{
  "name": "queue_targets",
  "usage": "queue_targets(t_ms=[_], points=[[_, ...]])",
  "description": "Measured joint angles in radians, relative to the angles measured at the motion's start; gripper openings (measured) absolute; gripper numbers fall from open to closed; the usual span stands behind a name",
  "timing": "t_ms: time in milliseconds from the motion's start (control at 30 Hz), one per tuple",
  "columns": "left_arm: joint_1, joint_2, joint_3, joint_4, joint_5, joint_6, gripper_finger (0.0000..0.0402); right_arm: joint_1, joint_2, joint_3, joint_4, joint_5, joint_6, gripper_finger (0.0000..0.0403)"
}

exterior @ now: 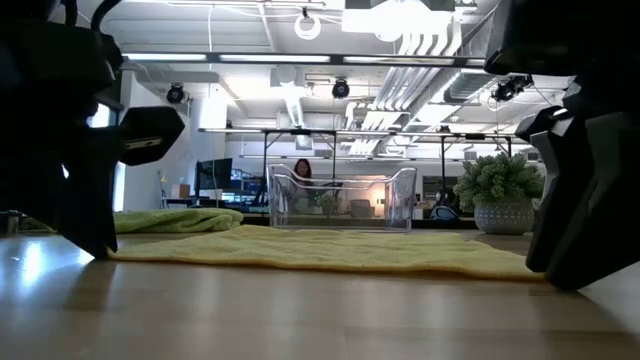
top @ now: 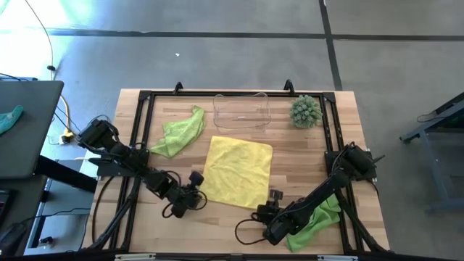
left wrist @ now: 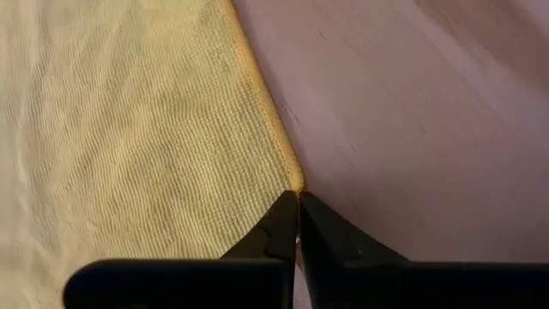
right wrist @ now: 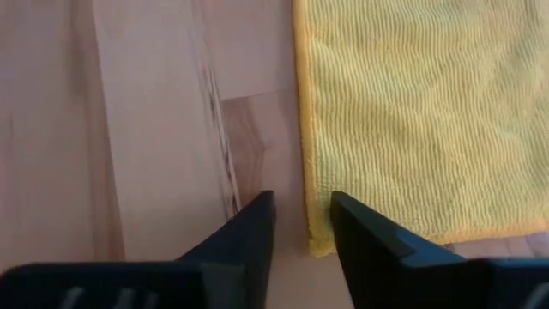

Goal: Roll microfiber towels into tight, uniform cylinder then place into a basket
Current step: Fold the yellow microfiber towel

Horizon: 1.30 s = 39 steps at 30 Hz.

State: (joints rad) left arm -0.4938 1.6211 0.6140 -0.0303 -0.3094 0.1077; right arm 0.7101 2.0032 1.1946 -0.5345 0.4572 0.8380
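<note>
Pinching the yellow towel (left wrist: 129, 129) corner, the left hand (left wrist: 298, 206) was clamped; the right hand (right wrist: 302, 215) straddled its corner, part-open. Uneven grips risked a crooked roll.

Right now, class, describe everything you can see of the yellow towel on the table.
The yellow towel is a bright yellow, finely ribbed microfiber square with a stitched hem, lying spread flat and unrolled on the wooden table, slightly rotated. The left gripper is shut on one near corner; the right gripper, fingers apart, straddles the hem at the other near corner. The clear basket stands just beyond its far edge.
</note>
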Motion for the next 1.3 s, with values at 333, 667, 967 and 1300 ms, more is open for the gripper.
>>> queue_targets(t_ms=[333,667,967,1300], points=[[-0.005,-0.019,0.000,0.024,0.115,-0.197,0.0000,-0.010,-0.010,-0.005,0.014,-0.039,0.005,0.0011],[-0.026,-0.132,0.091,0.019,0.007,-0.213,0.0000,-0.008,-0.136,0.018,-0.084,-0.039,0.037,0.0001],[0.001,-0.240,0.124,-0.163,-0.299,-0.220,0.0000,-0.087,-0.241,0.018,-0.208,0.131,0.044,0.0001],[0.134,-0.194,0.120,-0.296,-0.409,-0.325,0.0000,-0.293,-0.230,-0.019,-0.255,0.144,-0.106,0.0001]])
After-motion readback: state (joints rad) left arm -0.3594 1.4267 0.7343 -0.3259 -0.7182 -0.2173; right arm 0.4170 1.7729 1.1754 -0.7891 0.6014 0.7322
